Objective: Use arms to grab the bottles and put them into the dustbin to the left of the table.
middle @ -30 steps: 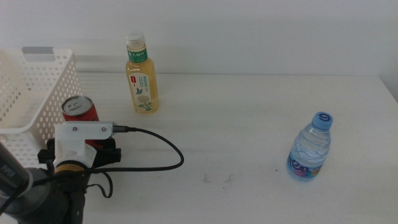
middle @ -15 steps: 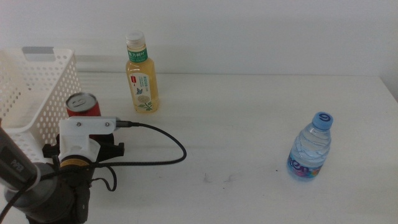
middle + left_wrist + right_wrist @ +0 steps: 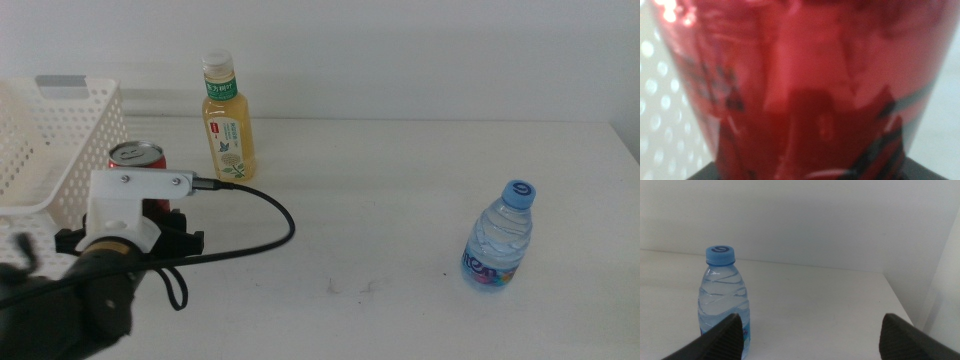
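Near the tabletop's front-left corner, the left claw (image 3: 150, 235) grips the red can (image 3: 137, 160) around its body, beside the white dustbin (image 3: 60, 130). The can is probably light, smooth and easily dented, so a mid-body hold suits it. The right claw (image 3: 810, 330) waits released in front of the water bottle (image 3: 499, 237) near the right edge. The tea bottle (image 3: 228, 120) stands at the back edge.
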Robot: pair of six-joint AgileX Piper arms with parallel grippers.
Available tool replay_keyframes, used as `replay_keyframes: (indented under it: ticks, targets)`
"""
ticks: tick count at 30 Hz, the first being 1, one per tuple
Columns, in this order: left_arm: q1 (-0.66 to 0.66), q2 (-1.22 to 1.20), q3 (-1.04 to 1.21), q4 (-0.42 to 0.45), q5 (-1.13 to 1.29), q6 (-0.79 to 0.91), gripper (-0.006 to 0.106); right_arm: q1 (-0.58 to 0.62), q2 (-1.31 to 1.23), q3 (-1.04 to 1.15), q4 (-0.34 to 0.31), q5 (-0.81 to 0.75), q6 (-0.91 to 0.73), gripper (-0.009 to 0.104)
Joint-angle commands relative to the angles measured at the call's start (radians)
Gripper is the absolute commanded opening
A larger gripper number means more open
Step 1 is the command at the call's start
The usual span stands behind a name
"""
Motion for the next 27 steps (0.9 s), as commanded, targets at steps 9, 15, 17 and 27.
replay_keyframes:
  ticks: [9,15,17,27]
  targets:
    - [-0.016,-0.386,-0.053,-0.769,0.305,0.849,-0.002,-0.008,-0.003,0.004,-0.002,-0.008,-0.003,0.082]
    - [-0.016,-0.407,-0.060,-0.859,0.264,0.929,-0.002,-0.008,-0.003,0.004,-0.002,-0.008,-0.003,0.082]
    - [-0.016,-0.407,-0.060,-0.862,0.262,0.929,-0.002,-0.008,-0.003,0.004,-0.002,-0.008,-0.003,0.082]
    - [-0.016,-0.407,-0.060,-0.797,0.337,0.897,-0.002,-0.008,-0.003,0.004,-0.002,-0.008,-0.003,0.082]
